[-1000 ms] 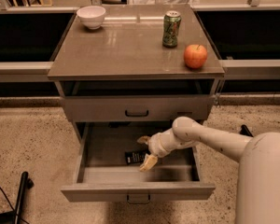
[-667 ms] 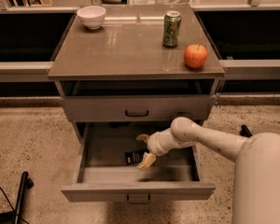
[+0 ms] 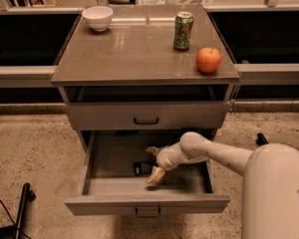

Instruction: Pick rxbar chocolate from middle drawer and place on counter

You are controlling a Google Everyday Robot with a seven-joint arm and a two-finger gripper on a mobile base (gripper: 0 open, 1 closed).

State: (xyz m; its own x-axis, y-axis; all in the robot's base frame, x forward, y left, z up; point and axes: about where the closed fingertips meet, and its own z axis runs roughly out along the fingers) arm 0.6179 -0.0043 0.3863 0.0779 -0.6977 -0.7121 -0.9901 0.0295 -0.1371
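Pretty much no change from a second ago: the gripper [image 3: 150,164] still sits in the open middle drawer [image 3: 114,158], lower centre of frame. Its fingers are spread, unclenched, right by the rxbar chocolate [image 3: 141,168] on the drawer floor.

Warm dim light, counter [image 3: 129,59] glare, gripper [image 3: 154,163] in shadowed drawer [image 3: 144,203]

Glossy counter [image 3: 134,54]; smooth, plastic-looking tool [image 3: 153,163] inside the matt middle drawer [image 3: 147,204].
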